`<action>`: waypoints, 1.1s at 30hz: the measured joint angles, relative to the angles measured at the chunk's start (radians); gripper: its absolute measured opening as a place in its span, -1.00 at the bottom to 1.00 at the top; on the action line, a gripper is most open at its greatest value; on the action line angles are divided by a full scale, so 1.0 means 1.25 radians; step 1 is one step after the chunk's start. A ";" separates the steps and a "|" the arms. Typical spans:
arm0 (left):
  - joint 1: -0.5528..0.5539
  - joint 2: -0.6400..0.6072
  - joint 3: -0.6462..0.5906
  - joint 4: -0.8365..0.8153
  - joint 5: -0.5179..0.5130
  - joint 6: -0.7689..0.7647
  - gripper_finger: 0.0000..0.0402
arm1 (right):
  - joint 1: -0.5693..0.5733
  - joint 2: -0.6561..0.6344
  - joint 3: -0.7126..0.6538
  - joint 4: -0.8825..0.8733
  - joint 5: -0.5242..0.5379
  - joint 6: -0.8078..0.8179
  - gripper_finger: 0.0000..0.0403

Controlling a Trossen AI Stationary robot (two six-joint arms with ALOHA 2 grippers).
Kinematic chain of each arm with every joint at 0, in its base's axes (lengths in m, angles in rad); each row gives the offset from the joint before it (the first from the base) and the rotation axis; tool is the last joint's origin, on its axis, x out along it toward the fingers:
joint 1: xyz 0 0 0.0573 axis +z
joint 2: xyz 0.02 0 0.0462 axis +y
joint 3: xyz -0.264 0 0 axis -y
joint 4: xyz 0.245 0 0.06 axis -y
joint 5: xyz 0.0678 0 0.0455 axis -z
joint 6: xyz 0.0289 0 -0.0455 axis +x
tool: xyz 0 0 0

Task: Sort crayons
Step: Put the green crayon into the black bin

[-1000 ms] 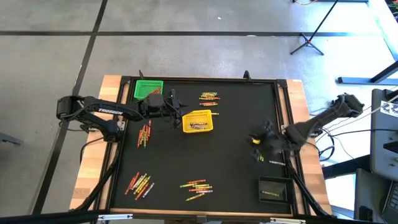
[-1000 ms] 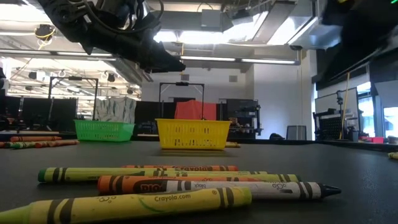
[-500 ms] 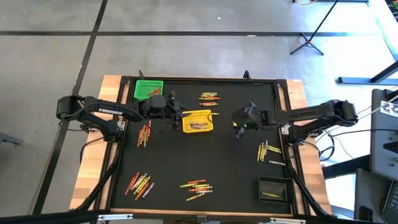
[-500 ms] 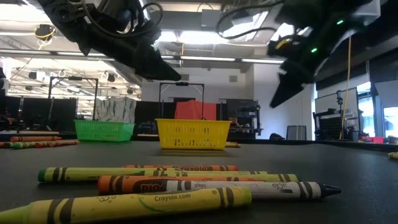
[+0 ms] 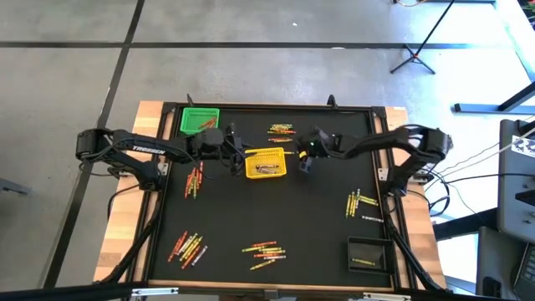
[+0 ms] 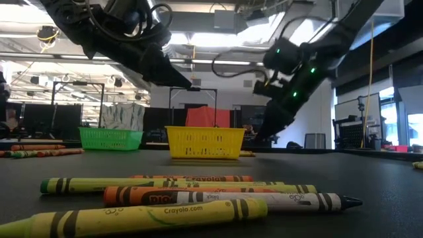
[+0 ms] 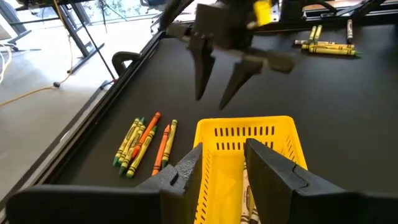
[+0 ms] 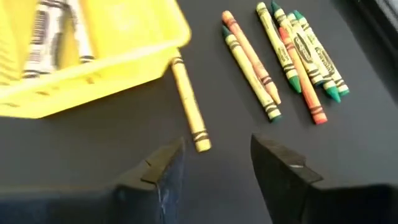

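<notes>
The right gripper (image 8: 214,165), jaws parted and empty, hovers at the yellow basket's (image 5: 266,163) three o'clock, presumably coming to pick up the yellow crayon (image 8: 189,106); left gripper (image 7: 224,165) waits open.

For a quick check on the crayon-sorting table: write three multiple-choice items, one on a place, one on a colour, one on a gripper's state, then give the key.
1. Where does the loose yellow crayon lie?
A. Inside the green basket
B. On the mat just outside the yellow basket
C. In the black basket

2. What colour is the basket at the table's far left corner?
A. Green
B. Red
C. Blue

3. How do the fingers of the right gripper stand?
A. Shut on a crayon
B. Shut on the basket's rim
C. Open, holding nothing

Key: B, the right wrist view shows it on the black mat beside the yellow basket; A, the high view shows it green; C, the right wrist view shows a clear gap between the fingers with only mat there.
</notes>
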 joint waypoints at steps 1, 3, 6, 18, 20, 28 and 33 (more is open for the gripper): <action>0.000 0.000 0.000 0.001 0.000 0.000 -0.47 | -0.012 0.015 0.000 0.020 -0.019 -0.006 -0.12; 0.000 0.000 0.000 0.000 0.000 0.001 -0.47 | -0.033 0.037 0.000 0.043 -0.069 -0.019 -0.13; 0.000 0.000 0.000 0.001 0.000 0.007 -0.47 | -0.049 0.060 0.000 0.060 -0.125 -0.046 -0.13; 0.000 0.000 0.000 0.001 0.000 0.000 -0.47 | -0.052 0.128 0.001 0.135 -0.141 -0.051 -0.13; 0.000 0.000 0.000 0.001 0.000 0.000 -0.47 | -0.052 0.138 0.003 0.141 -0.144 -0.049 -0.13; 0.000 0.000 0.000 0.004 0.000 -0.002 -0.47 | -0.051 0.143 0.003 0.134 -0.144 -0.049 -0.41; 0.000 0.000 0.000 0.004 0.000 -0.002 -0.47 | -0.050 0.144 0.003 0.127 -0.144 -0.050 -0.74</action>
